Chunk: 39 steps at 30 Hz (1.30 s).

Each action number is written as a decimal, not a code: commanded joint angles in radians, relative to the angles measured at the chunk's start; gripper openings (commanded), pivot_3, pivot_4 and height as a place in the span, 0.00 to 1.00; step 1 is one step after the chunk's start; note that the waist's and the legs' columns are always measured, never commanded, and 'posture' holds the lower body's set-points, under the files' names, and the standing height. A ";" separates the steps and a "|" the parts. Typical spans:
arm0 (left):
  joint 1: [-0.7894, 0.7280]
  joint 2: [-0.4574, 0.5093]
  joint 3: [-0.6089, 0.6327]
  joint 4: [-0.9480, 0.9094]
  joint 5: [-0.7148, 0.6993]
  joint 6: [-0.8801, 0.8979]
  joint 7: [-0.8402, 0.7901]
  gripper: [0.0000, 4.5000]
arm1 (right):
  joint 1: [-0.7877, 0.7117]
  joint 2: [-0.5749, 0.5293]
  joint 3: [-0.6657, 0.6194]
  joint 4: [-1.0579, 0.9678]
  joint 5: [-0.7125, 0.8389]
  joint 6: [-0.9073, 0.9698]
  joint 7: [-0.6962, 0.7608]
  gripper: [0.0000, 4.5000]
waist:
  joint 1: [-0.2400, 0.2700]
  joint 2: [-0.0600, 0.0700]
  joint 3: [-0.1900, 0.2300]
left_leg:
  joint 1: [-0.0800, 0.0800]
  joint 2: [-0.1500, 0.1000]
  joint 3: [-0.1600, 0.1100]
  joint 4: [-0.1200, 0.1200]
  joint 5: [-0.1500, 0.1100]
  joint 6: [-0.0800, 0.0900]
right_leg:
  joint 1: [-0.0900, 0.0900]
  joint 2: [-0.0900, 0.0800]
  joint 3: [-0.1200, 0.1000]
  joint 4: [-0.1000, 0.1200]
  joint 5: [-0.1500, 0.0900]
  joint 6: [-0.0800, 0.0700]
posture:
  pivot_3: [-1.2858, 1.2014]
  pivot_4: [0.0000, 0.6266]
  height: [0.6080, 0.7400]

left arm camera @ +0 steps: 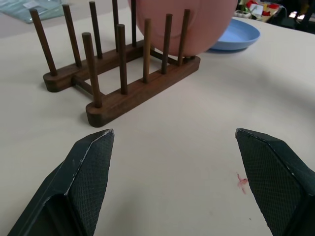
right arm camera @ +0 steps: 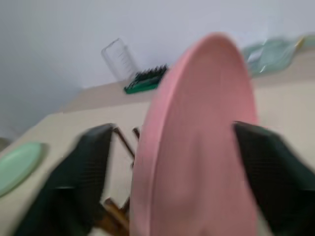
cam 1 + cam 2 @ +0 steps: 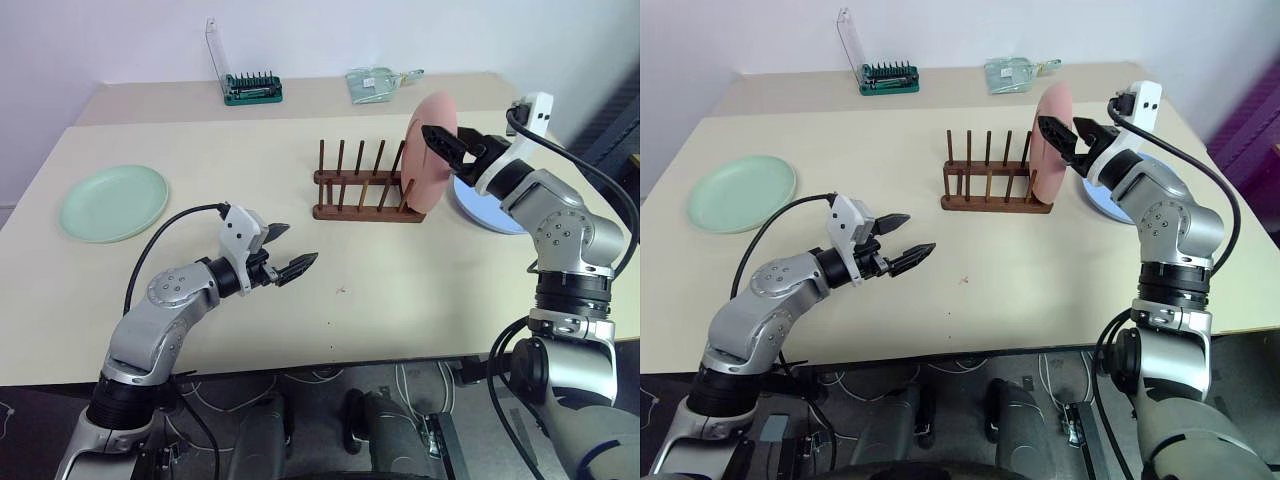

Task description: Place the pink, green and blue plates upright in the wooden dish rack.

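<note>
The pink plate point(image 3: 430, 165) stands upright at the right end of the wooden dish rack point(image 3: 360, 190), between its last pegs. My right gripper point(image 3: 432, 138) is open at the plate's upper edge, one finger on each side of it; the right wrist view shows the pink plate point(image 2: 197, 137) between the spread fingers point(image 2: 83, 172). My left gripper point(image 3: 300, 245) hovers open and empty over the table in front of the rack point(image 1: 123, 83). The green plate point(image 3: 113, 202) lies flat at the far left. The blue plate point(image 3: 485, 212) lies flat to the right of the rack, partly behind my right arm.
A green bit set with a clear lid point(image 3: 250, 88) and a clear plastic bag point(image 3: 378, 82) lie at the back of the table. A small red mark point(image 3: 341, 290) is on the tabletop near the front. The rack's other slots hold nothing.
</note>
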State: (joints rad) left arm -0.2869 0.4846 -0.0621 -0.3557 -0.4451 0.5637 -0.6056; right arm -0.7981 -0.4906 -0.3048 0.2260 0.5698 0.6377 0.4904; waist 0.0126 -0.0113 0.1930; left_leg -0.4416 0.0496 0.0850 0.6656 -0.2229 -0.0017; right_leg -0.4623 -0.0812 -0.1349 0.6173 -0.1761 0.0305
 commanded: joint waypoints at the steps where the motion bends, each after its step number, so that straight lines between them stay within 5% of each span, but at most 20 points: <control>1: -0.007 -0.006 0.024 -0.026 -0.005 0.000 0.010 0.91 | -0.046 -0.032 -0.010 -0.020 -0.045 -0.099 0.000 0.92 | -0.001 0.000 0.000 | 0.000 0.000 0.000 0.000 0.000 0.000 | 0.000 0.000 0.000 0.000 0.000 0.000 | 0.52 0.24 0.92; 8: -0.049 -0.087 0.163 0.042 -0.034 0.003 0.143 0.95 | -0.079 -0.122 0.059 -0.061 -0.187 -0.318 0.066 0.93 | 0.000 0.000 0.000 | 0.000 0.000 0.000 0.000 0.000 0.000 | 0.000 0.000 0.000 0.000 0.000 0.000 | 0.52 0.24 0.92; 15: -0.203 -0.158 0.538 0.225 0.018 0.035 0.650 0.95 | -0.016 -0.159 0.303 -0.394 -0.149 -0.269 0.359 0.93 | -0.009 -0.001 0.000 | 0.000 0.001 -0.002 0.000 0.000 0.000 | 0.000 0.002 0.000 0.000 0.000 0.000 | 0.52 0.24 0.92; 20: -0.246 -0.141 0.782 0.283 0.033 0.056 0.929 0.95 | 0.048 -0.093 0.468 -0.449 -0.238 -0.309 0.382 0.93 | -0.003 -0.003 -0.001 | 0.000 0.001 -0.003 0.000 0.000 0.000 | 0.001 0.000 0.000 0.000 0.000 0.001 | 0.52 0.24 0.92; 29: -0.218 -0.067 0.849 0.375 -0.014 0.217 0.930 0.95 | 0.091 -0.017 0.520 -0.409 -0.280 -0.352 0.398 0.93 | 0.025 -0.006 -0.001 | 0.000 0.000 -0.003 0.002 0.000 0.000 | 0.002 -0.001 -0.003 0.000 0.000 0.000 | 0.52 0.24 0.92; 39: -0.348 -0.042 0.842 0.630 -0.070 0.256 0.866 0.95 | 0.121 -0.004 0.516 -0.415 -0.313 -0.357 0.394 0.93 | 0.024 -0.006 -0.001 | 0.000 0.000 -0.002 0.002 0.000 0.000 | 0.002 0.000 -0.003 0.000 0.000 0.000 | 0.52 0.24 0.92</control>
State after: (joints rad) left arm -0.6122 0.4261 0.7657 0.2596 -0.4959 0.8357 0.2641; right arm -0.6763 -0.4979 0.2263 -0.1623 0.2569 0.2969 0.8896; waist 0.0369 -0.0172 0.1917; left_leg -0.4419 0.0496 0.0832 0.6676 -0.2229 -0.0021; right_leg -0.4603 -0.0814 -0.1383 0.6172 -0.1758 0.0304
